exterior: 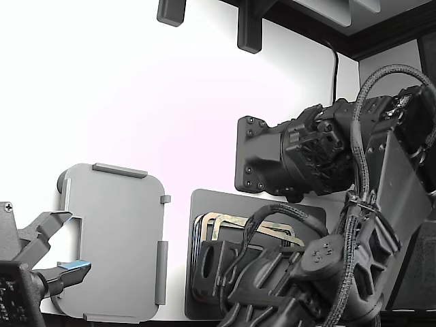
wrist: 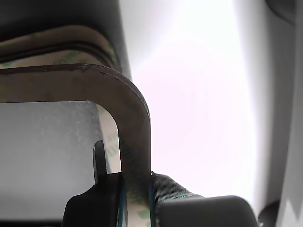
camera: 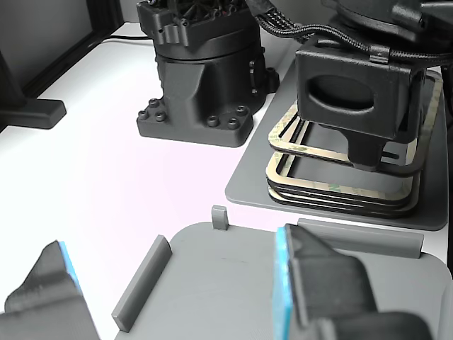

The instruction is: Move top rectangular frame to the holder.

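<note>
The top rectangular frame (wrist: 134, 111), a thin tan ring with greenish marks, runs between my fingers in the wrist view. My gripper (wrist: 136, 184) is shut on one side strip of it. In the other view my gripper (camera: 369, 154) sits over the stack of like frames (camera: 333, 193), and the top rectangular frame (camera: 284, 126) looks slightly raised above the rest. The holder (exterior: 116, 238), a light grey plate with raised edge tabs, lies at the exterior view's left, apart from the stack (exterior: 216, 225). Nothing lies on the holder (camera: 226, 283).
The stack rests on a dark grey mat (camera: 248, 185). A black arm base (camera: 202, 71) stands behind the mat. A second gripper with blue pads (exterior: 58, 269) hangs open at the holder's edge. Cables (exterior: 361, 225) drape along my arm.
</note>
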